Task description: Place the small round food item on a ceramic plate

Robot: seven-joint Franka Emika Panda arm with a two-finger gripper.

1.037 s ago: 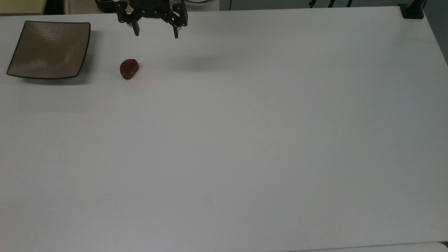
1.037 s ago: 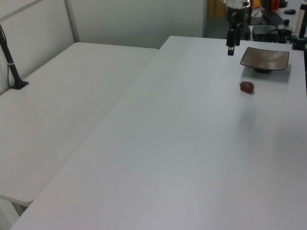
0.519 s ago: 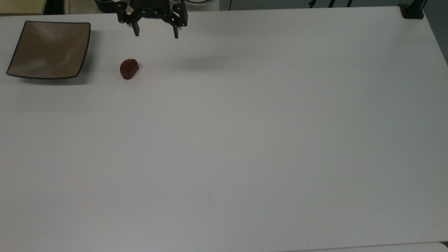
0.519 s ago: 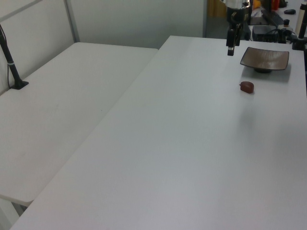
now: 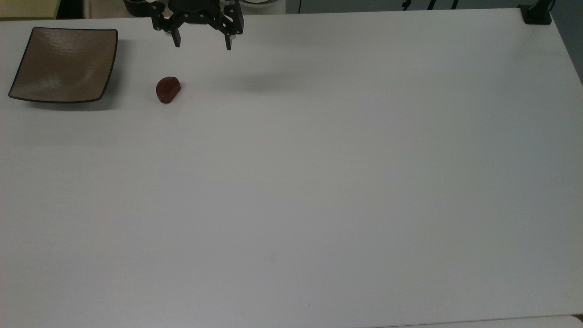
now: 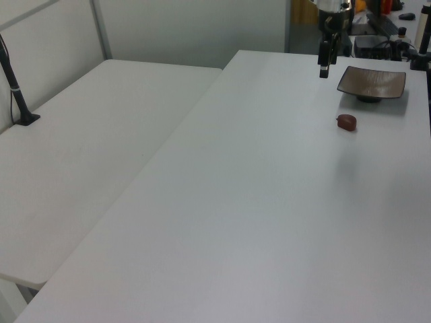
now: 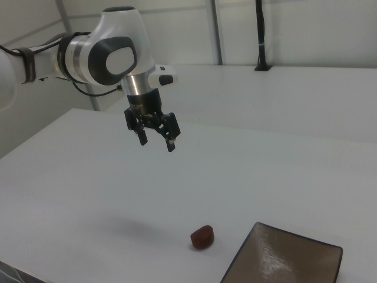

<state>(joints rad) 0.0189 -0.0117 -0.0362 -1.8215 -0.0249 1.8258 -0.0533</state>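
A wide white tabletop carries just two things, both near one far corner, with plain wall panels behind it in the right view. The small round food item lies directly on the tabletop, not on the ceramic plate, which sits apart from it toward the top view's left; bare surface separates the two. The hand hangs in the air with its two fingers spread wide and nothing between them. In the right view the hand is well above the surface and the food item lies below it and toward the right view's right, nearer the plate. The coming move, as I judge it, turns on that offset: the hand must shift sideways toward the plate side and descend. The lump's flatter side faces the top view's lower right. The plate lies close to the tabletop's edge, but open room surrounds the item on every side.
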